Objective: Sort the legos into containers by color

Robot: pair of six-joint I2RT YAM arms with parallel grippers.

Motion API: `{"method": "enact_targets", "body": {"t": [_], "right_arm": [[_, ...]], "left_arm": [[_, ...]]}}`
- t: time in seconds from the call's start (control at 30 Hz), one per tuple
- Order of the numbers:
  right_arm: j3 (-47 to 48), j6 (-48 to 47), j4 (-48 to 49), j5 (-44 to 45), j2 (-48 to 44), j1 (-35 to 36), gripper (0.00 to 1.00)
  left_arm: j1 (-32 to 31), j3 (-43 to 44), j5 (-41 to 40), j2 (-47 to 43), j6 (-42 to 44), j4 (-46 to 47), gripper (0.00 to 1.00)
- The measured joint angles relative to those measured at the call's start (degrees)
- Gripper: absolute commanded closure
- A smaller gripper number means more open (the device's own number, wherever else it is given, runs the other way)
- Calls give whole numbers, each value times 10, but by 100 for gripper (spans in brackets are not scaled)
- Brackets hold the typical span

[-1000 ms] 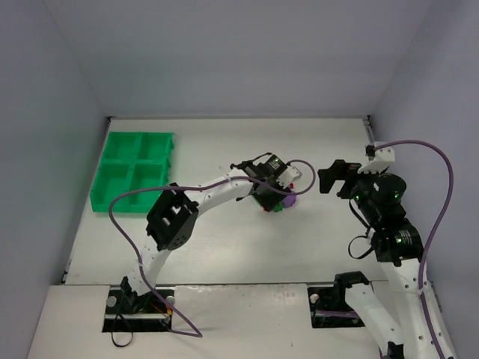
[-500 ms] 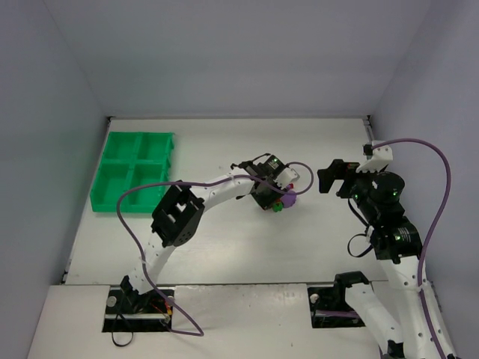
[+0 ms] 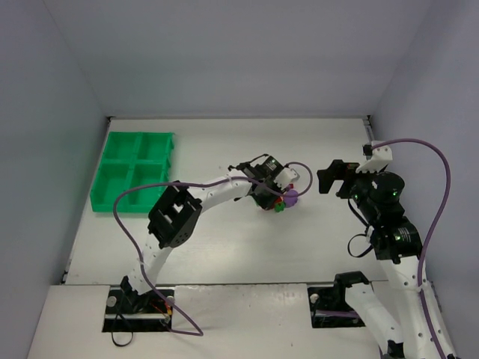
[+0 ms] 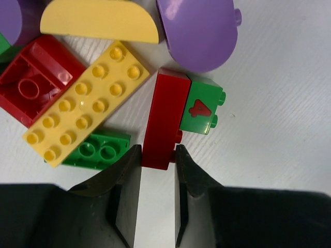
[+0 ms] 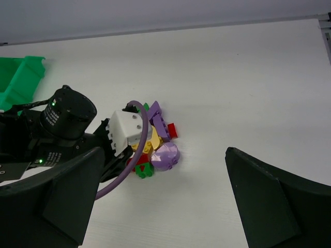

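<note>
The legos lie in one small pile [image 3: 283, 199] at mid table. In the left wrist view I see a red brick [image 4: 165, 116] joined to a green brick [image 4: 201, 109], a long yellow brick [image 4: 85, 101], a purple round piece [image 4: 199, 31], a yellow half-round [image 4: 98, 20] and a flat green brick [image 4: 101, 151]. My left gripper [image 4: 158, 155] is down at the pile, its jaws closed on the near end of the red brick. My right gripper [image 3: 334, 178] is open and empty, hovering right of the pile [image 5: 155, 144]. The green tray [image 3: 135, 161] stands at the far left with nothing visible in its compartments.
Another red brick [image 4: 33, 82] lies upside down beside the yellow one. The left arm's purple cable [image 5: 139, 150] loops over the pile. Walls close the table on the left, back and right. The tray's corner shows in the right wrist view [image 5: 20, 77].
My left gripper has stayed at the pile, shifting only slightly while the arm's elbow moved a little. My right gripper has barely moved.
</note>
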Motion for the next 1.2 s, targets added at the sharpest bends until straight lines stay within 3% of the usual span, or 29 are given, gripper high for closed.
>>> {"method": "enact_targets", "body": {"t": [0.33, 0.63, 0.73, 0.77, 0.8, 0.87, 1.07, 1.2], "right_arm": [[-1, 22, -3, -30, 3, 0, 0], [-32, 147, 14, -113, 63, 0, 0], [-61, 211, 49, -146, 79, 0, 12], [-74, 236, 68, -158, 80, 0, 27], [-84, 258, 86, -169, 82, 0, 35], [-95, 299, 119, -190, 90, 0, 39], [-97, 377, 206, -228, 129, 4, 24], [-97, 399, 239, -232, 148, 14, 23]], "left_arm": [[7, -174, -26, -176, -96, 76, 100], [41, -294, -74, -340, -255, 203, 100], [42, -327, -84, -367, -303, 248, 100], [42, -337, -88, -376, -317, 261, 100], [42, -344, -92, -382, -329, 270, 100], [42, -349, -98, -388, -346, 284, 100], [42, -350, -110, -397, -373, 318, 100], [42, -350, -110, -401, -378, 328, 100]]}}
